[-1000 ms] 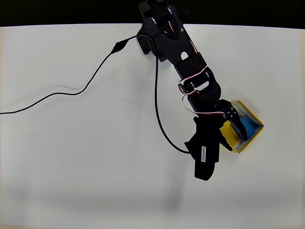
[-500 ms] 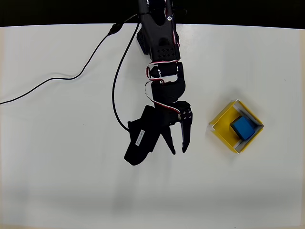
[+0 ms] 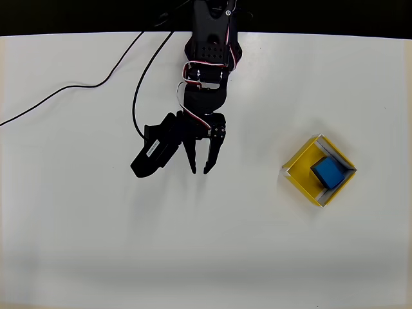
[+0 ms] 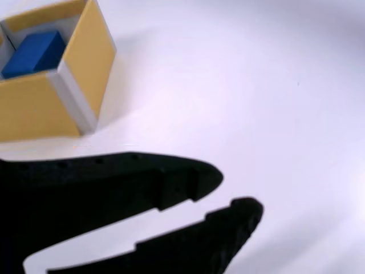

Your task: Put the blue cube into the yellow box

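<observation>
1. The blue cube [image 3: 327, 172] is seen lying inside the yellow box [image 3: 299, 174].
2. The tool [image 3: 200, 170] is held slightly spread, empty.
3. The cube is judged light, rigid, best gripped across opposite flat faces.

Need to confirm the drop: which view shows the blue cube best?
The overhead view: the blue cube sits whole inside the yellow box, all walls visible. In the wrist view the cube is at the corner, partly hidden by a wall.

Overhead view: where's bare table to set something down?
Bare: the table's whole lower half below the gripper, and the stretch between it and the yellow box, which holds the blue cube. Crowded: upper left, where the cable runs.
</observation>
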Available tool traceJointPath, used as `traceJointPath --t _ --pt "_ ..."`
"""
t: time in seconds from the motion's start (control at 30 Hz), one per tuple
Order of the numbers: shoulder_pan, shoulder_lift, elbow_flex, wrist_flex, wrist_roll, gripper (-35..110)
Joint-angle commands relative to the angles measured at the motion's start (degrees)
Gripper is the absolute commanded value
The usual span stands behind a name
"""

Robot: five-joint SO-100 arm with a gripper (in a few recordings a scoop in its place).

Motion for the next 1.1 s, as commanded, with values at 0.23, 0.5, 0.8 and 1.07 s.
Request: traceJointPath --t 0.23,0.5,0.8,1.07 --pt "1.5 17.8 6.2 20.7 0.1 6" --pt "0.8 20.5 6.2 41.3 1.8 4" --pt "-0.4 20.5 6.2 54.7 4.4 0" --pt "-0.7 20.4 6.2 54.5 5.7 1"
